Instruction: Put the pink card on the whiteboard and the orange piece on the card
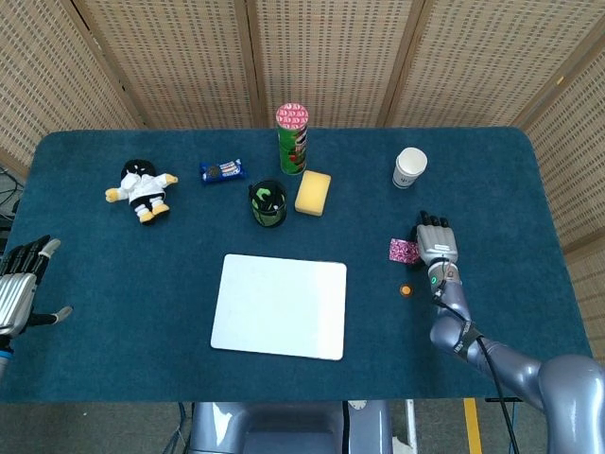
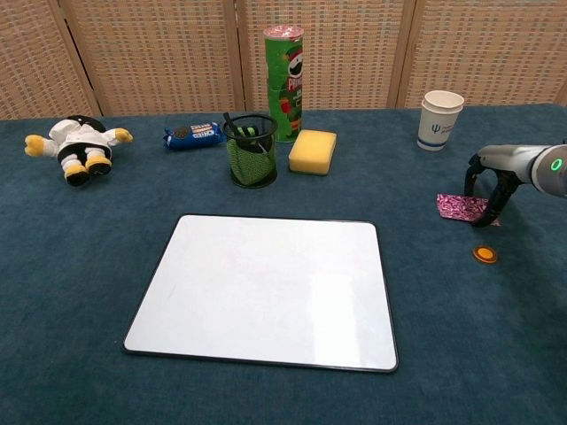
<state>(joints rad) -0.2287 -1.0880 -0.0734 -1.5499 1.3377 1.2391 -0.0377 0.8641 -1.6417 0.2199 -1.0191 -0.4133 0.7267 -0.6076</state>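
From the head view we see our right hand lying on the blue table, fingers pointing away from us, its inner edge against the pink card. The orange piece sits just beside the wrist, apart from the card. The whiteboard lies well to the left of both, with nothing on it. Our left hand hovers at the table's left edge, fingers spread and holding nothing. Further back stand a plush doll, a cookie packet, a mesh pen cup, a yellow sponge, a Pringles can and a paper cup.

From the chest view our right hand arches over the pink card, fingertips down on the card's far-right end. We cannot tell whether they pinch it or merely press on it. The orange piece rests on the cloth nearer to us, and the whiteboard fills the middle.
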